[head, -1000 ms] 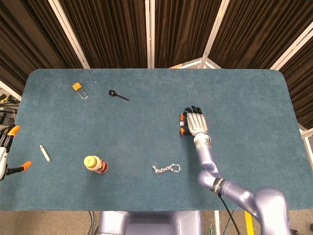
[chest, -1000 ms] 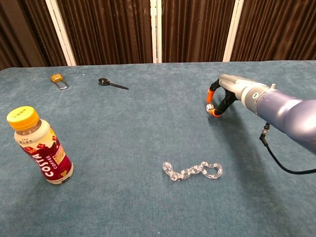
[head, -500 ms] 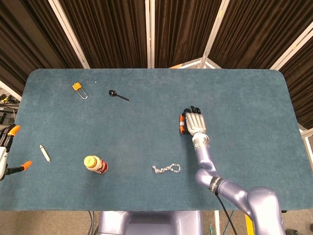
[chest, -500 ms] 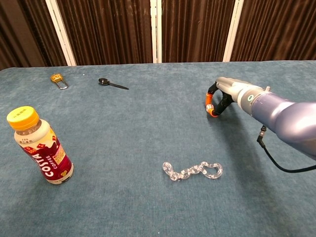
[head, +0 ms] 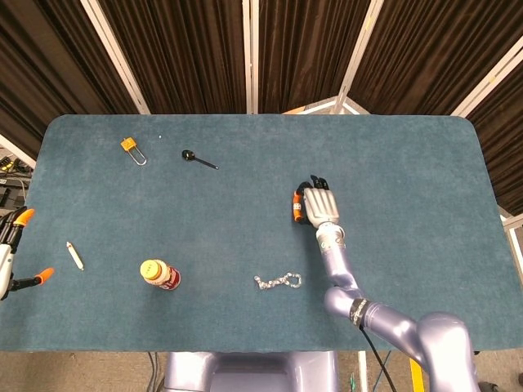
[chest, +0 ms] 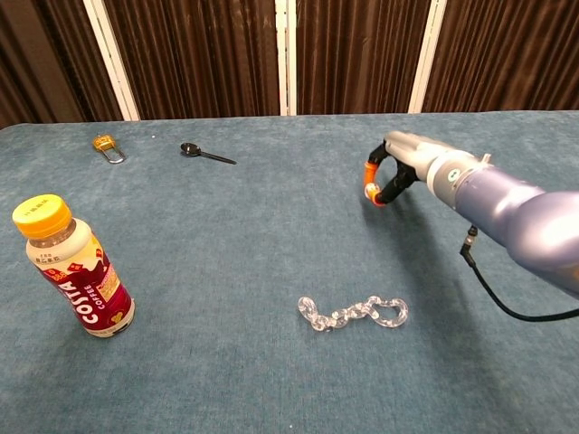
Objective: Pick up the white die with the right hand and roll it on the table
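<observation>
Where dark curtains (head: 204, 49) back the teal felt table (head: 409, 163), the right hand (head: 315, 204) pinches the white die (chest: 370, 188), barely visible between orange fingertips (chest: 368, 166); the left hand (head: 12, 253), cropped, looks spread.

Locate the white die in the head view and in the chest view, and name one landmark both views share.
Head view: white die right of centre, pinched at the orange fingertips of the right hand.
Chest view: white die upper right, between the right hand's orange fingertips.
Shared landmark: the clear plastic chain, lying on the table nearer the robot than the die in both views.
</observation>
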Controlling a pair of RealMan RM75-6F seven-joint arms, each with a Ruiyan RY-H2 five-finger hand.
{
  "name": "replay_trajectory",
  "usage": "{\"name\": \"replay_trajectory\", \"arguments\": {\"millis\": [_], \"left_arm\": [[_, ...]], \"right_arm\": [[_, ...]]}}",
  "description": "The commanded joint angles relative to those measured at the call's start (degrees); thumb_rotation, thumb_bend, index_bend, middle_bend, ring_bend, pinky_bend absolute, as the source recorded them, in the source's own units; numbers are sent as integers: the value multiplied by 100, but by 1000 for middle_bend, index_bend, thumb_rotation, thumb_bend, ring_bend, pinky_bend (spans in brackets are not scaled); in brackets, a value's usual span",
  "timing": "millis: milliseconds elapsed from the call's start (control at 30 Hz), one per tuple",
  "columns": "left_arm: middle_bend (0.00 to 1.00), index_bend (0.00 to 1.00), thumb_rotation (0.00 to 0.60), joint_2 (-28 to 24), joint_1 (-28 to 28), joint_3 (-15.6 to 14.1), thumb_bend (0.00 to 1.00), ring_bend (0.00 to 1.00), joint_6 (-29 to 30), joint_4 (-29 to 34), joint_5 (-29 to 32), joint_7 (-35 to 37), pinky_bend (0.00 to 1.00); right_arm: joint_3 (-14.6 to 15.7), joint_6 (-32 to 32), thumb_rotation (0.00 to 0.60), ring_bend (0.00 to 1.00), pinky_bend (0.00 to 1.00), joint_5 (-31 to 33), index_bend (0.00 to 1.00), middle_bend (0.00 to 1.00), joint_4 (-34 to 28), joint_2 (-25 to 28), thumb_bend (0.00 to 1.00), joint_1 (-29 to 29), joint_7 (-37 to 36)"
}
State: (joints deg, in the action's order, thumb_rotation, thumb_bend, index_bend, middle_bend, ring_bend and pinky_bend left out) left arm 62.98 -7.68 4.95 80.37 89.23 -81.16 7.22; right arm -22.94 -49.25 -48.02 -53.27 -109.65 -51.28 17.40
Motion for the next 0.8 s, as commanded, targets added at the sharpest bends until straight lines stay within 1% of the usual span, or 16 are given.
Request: {"name": "replay_trajectory", "arguments": {"millis": [33, 133, 300, 367, 567, 667, 800], "left_arm": [[0, 0, 600, 6, -2, -9, 123, 0, -9, -3, 2, -16, 0], [0, 0, 600, 10, -1, -18, 122, 0, -3, -1, -8, -38, 0], [0, 0, 600, 3, 7, -16, 123, 0, 32, 39, -14, -75, 0], [0, 0, 600, 1, 8, -17, 122, 0, 47, 58, -26, -97, 0], [0, 0, 600, 0, 1, -30, 122, 0, 101, 144, -102, -195, 0], [0, 0, 600, -2, 2, -38, 122, 0, 126, 179, -136, -225, 0], [0, 0, 600, 0, -4, -43, 123, 0, 135, 203, -152, -253, 0]], "right_arm": [[14, -537, 600, 0, 0, -345, 558, 240, -1014, 549, 409, 225, 76], [20, -769, 600, 0, 0, -442, 555, 238, -1632, 879, 398, 362, 176], [85, -1164, 600, 0, 0, -574, 552, 232, -2919, 1626, 384, 688, 413], [138, -1254, 600, 0, 0, -606, 532, 218, -3248, 1832, 376, 778, 489], [254, -1385, 600, 0, 0, -519, 400, 152, -3928, 2260, 316, 953, 670], [265, -1442, 600, 0, 0, -484, 358, 139, -4108, 2375, 307, 1002, 676], [352, -1517, 600, 0, 0, -489, 342, 130, -4232, 2510, 303, 1062, 723]]}}
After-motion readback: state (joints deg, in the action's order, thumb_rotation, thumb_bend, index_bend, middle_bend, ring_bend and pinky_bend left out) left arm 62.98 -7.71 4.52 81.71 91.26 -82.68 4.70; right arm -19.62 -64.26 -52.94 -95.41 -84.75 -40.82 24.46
